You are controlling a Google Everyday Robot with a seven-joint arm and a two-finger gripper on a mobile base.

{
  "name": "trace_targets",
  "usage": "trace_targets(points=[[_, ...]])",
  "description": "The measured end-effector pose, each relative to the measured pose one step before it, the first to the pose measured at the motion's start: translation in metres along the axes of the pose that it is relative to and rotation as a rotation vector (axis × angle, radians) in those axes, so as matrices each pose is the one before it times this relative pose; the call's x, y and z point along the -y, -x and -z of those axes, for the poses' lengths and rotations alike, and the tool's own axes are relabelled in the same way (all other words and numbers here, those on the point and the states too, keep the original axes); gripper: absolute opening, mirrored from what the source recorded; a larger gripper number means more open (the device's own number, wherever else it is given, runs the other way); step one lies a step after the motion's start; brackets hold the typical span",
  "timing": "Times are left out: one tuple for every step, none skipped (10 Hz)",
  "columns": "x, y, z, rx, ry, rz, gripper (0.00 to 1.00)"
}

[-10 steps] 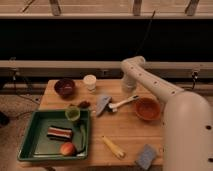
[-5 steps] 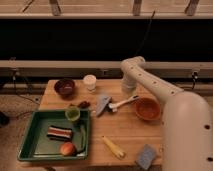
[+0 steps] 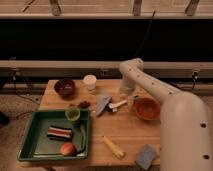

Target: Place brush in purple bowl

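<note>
The brush (image 3: 113, 105) lies on the wooden table (image 3: 125, 131) near its middle, with its whitish handle pointing right and its greyish head to the left. The purple bowl (image 3: 65, 87) stands empty at the table's back left, well left of the brush. My gripper (image 3: 128, 96) hangs from the white arm (image 3: 150, 90) over the brush handle, just left of its end, close above the table. I cannot see whether it touches the handle.
An orange bowl (image 3: 147, 108) stands right of the brush. A white cup (image 3: 90, 81) is at the back. A green cup (image 3: 73, 114) sits on the corner of the green tray (image 3: 30, 150), which holds fruit and a striped item. A yellow stick (image 3: 114, 146) and a blue-grey sponge (image 3: 146, 156) lie in front.
</note>
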Motion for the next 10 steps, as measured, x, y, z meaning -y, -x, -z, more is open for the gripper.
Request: trace_targets(points=[[-0.00068,0.00139,-0.00561,0.00199,0.00720,0.00020,0.80],[-0.00032,0.00063,-0.00277,0.00114,0.00346,-0.00115,0.80],[-0.00029,0.00114,-0.00481,0.00226,0.00570,-0.00235,0.80],[-0.00038,0.00050,-0.00404,0.00105,0.00480,-0.00119,0.80],[-0.00017,0.00141,-0.00213,0.00072,0.00309,0.00224,0.74],[-0.00089,0.00012,-0.00132,-0.00033,0.00207,0.00084,0.65],[-0.00057,0.00020,0.00004,-0.00015,0.00013,0.00070,0.57],[-0.00021,0.00079,0.00151,0.00313,-0.00506,-0.00131,0.45],[-0.00060,-0.00029,0.00205,0.00309,-0.00697,-0.00583,0.34],[0.00020,0.00061,0.00169,0.00361,-0.00747,-0.00332,0.26]])
